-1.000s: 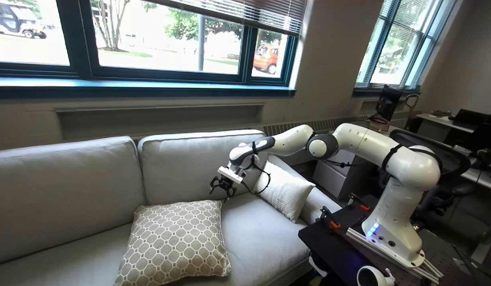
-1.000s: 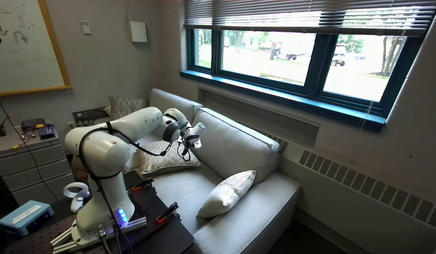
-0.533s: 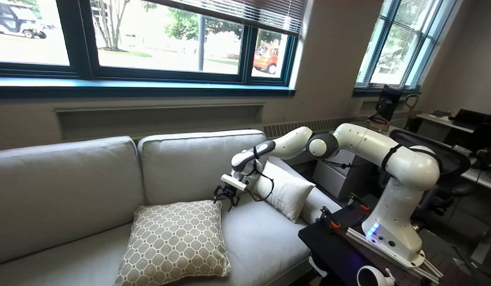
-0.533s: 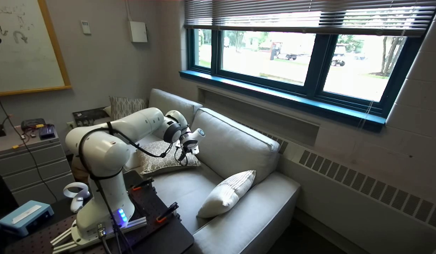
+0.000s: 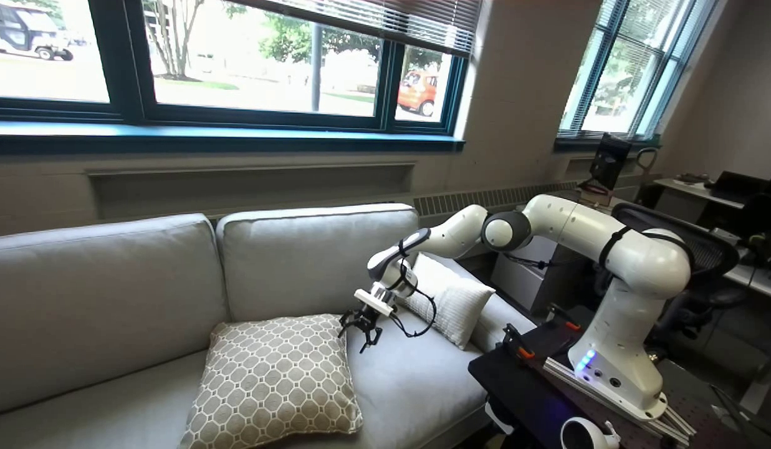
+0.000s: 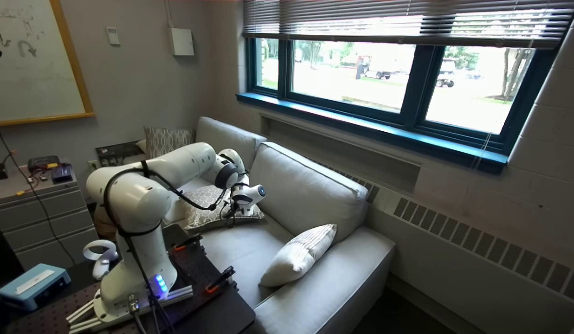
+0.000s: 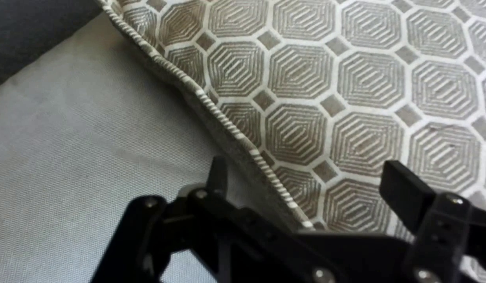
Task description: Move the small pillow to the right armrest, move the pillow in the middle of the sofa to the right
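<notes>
Lattice-patterned pillow (image 5: 279, 377): one, lying mid-seat on the sofa (image 5: 416, 368). Jaws: spread wide, holding nothing, poised either side of that pillow's right edge, toward its far end; contact cannot be told. Small white pillow (image 5: 452, 300): one, leaning against the right armrest (image 6: 335, 283), apparently placed. Risks, judged: closing too high would nip only piping (image 7: 227, 122), which may slip mid-drag; dipping too low could jam into the sofa; overshooting right could shove the small white pillow.

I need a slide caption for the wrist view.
Open gripper spanning the edge of the lattice-patterned pillow lying on the sofa.
</notes>
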Controlling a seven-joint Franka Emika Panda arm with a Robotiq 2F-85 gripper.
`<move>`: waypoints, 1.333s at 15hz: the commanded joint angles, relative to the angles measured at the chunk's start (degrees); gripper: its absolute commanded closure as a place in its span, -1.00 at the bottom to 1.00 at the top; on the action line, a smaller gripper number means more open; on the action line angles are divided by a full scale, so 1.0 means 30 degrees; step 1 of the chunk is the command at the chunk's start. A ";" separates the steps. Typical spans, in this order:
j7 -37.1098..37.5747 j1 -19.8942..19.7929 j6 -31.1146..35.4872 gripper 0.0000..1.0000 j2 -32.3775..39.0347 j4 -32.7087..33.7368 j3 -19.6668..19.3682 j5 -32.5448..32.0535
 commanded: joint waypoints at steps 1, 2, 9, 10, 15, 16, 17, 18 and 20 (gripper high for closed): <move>-0.2115 0.0141 -0.0228 -1.00 -0.0014 0.0448 -0.0580 0.2965; -0.2602 0.0285 -0.0169 -1.00 -0.0053 0.0495 -0.0900 0.3559; 0.0612 0.2192 0.5440 -1.00 -0.0152 -0.0401 -0.3624 -0.0414; 0.1008 0.2435 0.6733 -1.00 -0.0148 -0.0507 -0.3679 -0.0757; 0.4851 0.4389 1.2465 -1.00 -0.0155 -0.1179 -0.5025 -0.2238; 0.6071 0.4902 1.3068 -1.00 -0.0250 -0.1515 -0.5655 -0.2371; 0.7130 0.5764 1.3246 -1.00 -0.0146 -0.1530 -0.6745 -0.2017; 0.8215 0.6132 1.3253 -1.00 -0.0143 -0.1765 -0.7238 -0.2188; 1.0126 0.6681 1.2833 -1.00 -0.0140 -0.2102 -0.8027 -0.2622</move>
